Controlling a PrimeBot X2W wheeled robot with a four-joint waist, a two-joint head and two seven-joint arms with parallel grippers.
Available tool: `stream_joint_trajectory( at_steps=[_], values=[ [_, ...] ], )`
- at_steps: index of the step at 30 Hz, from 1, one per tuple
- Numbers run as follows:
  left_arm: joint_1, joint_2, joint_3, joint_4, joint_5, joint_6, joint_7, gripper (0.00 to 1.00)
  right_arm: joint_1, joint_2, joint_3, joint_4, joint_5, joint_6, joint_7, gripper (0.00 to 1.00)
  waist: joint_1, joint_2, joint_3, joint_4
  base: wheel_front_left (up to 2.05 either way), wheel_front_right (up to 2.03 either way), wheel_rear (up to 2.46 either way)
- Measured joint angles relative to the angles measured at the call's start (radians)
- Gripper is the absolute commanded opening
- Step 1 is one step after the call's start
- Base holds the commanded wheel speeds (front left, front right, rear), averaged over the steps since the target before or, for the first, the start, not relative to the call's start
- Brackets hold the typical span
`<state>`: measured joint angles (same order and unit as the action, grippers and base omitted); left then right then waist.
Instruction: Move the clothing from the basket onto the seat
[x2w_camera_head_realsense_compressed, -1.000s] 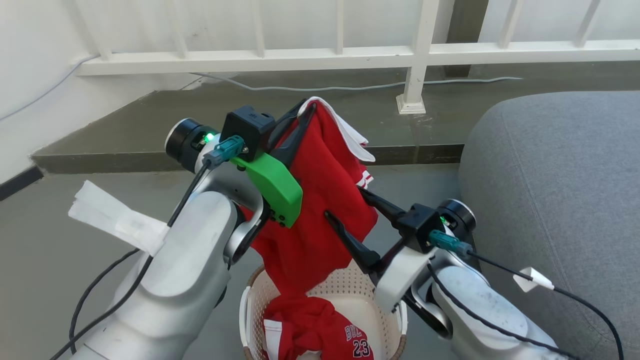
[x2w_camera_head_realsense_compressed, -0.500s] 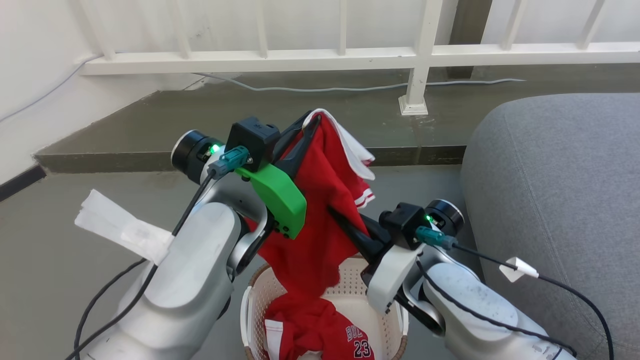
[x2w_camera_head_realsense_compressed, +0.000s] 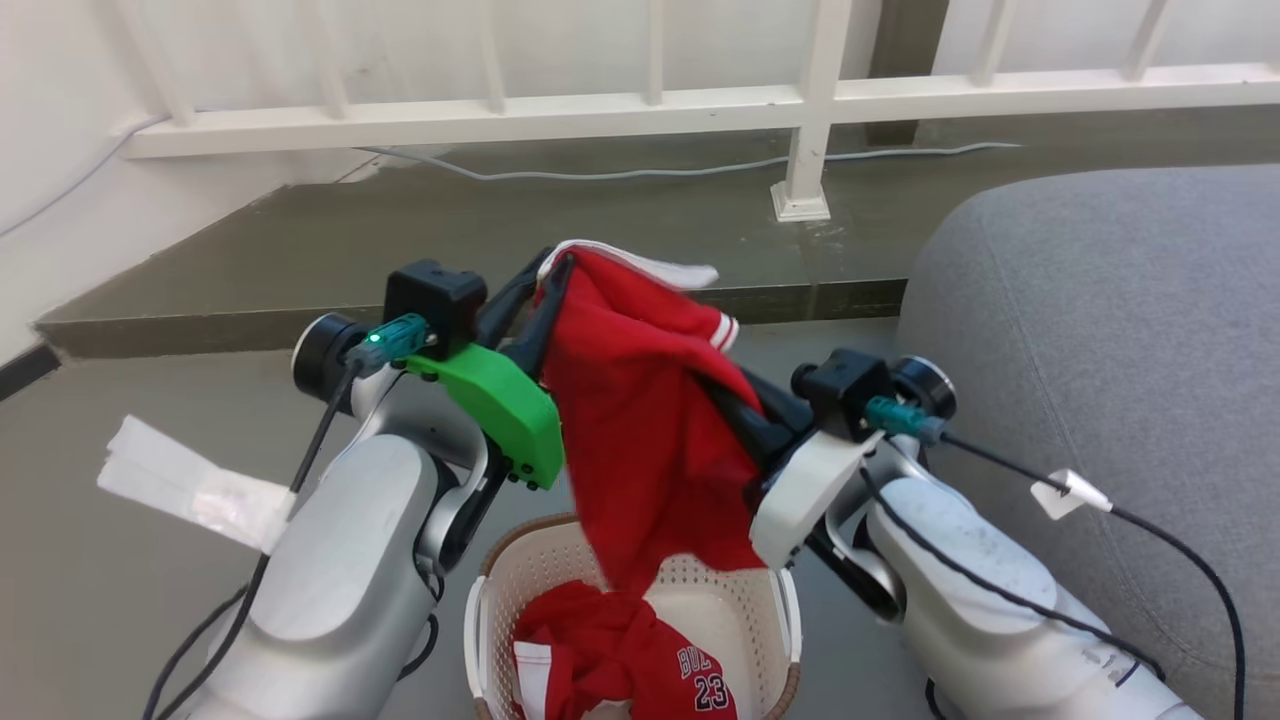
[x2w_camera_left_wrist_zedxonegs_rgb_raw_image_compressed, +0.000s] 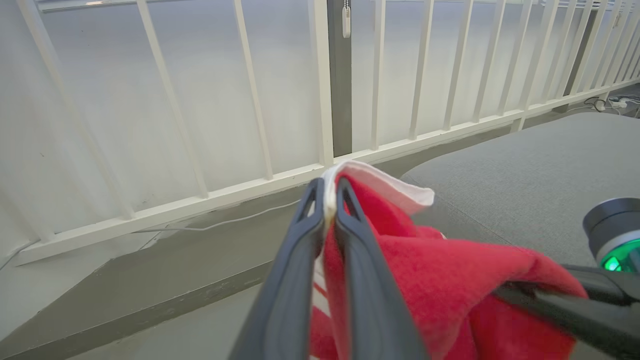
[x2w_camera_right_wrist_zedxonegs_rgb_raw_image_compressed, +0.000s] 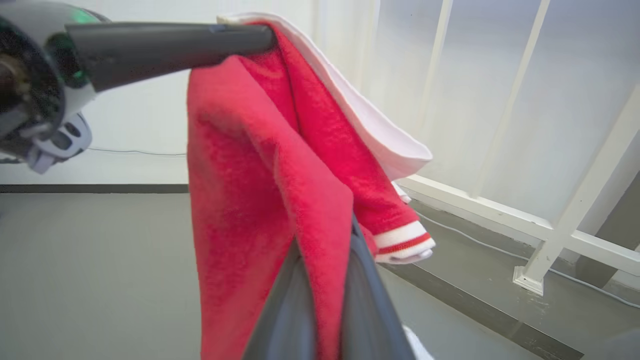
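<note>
A red garment with white trim (x2w_camera_head_realsense_compressed: 640, 420) hangs in the air above the basket (x2w_camera_head_realsense_compressed: 700, 590), stretched between both grippers. My left gripper (x2w_camera_head_realsense_compressed: 550, 268) pinches its white-lined top edge; in the left wrist view the left gripper (x2w_camera_left_wrist_zedxonegs_rgb_raw_image_compressed: 328, 187) has its fingers closed on that hem. My right gripper (x2w_camera_head_realsense_compressed: 735, 400) is shut on the garment's right side, with the cloth draped over its fingers (x2w_camera_right_wrist_zedxonegs_rgb_raw_image_compressed: 300, 280). A second red piece of clothing printed "23" (x2w_camera_head_realsense_compressed: 640, 660) lies crumpled in the cream perforated basket. The big grey seat (x2w_camera_head_realsense_compressed: 1100, 330) stands to the right.
A white railing (x2w_camera_head_realsense_compressed: 800, 100) runs along the back on a raised concrete step (x2w_camera_head_realsense_compressed: 400, 240), with a cable (x2w_camera_head_realsense_compressed: 600, 170) lying on it. Grey floor surrounds the basket. A white paper tag (x2w_camera_head_realsense_compressed: 190, 480) hangs from my left arm's cable.
My right gripper went from open beside the hanging garment to shut on its side. The fabric now spreads between both grippers. The camera shifted slightly.
</note>
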<state>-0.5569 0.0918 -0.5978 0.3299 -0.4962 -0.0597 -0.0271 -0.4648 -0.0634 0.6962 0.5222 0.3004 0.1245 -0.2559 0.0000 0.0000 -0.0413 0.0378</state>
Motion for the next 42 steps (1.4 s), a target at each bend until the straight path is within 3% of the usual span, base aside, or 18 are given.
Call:
stream_joint_trajectory(
  at_steps=[10, 24, 32, 42],
  values=[
    [0.033, 0.018, 0.026, 0.000, -0.030, 0.015, -0.028, 1.00, -0.003, -0.044, -0.084, 0.001, 0.008, -0.004, 0.000, 0.00, 0.0000, 0.0000, 0.011, -0.032, 0.00, 0.00, 0.00],
    [0.138, 0.028, 0.007, -0.008, -0.032, 0.016, -0.055, 1.00, 0.005, -0.153, -0.253, -0.040, 0.018, -0.075, 0.000, 0.00, 0.0000, 0.0000, 0.017, -0.088, 0.00, 0.00, 0.00],
    [0.184, 0.027, -0.022, -0.031, -0.031, 0.011, -0.072, 1.00, 0.033, -0.203, -0.333, -0.099, 0.020, -0.118, 0.000, 0.00, 0.0000, 0.0000, 0.022, -0.153, 0.00, 0.00, 0.00],
    [0.211, 0.023, -0.059, -0.075, -0.018, 0.011, -0.092, 1.00, 0.068, -0.246, -0.387, -0.152, 0.020, -0.135, 0.000, 0.00, 0.0000, 0.0000, 0.040, -0.269, 0.00, 0.00, 0.00]
  ],
)
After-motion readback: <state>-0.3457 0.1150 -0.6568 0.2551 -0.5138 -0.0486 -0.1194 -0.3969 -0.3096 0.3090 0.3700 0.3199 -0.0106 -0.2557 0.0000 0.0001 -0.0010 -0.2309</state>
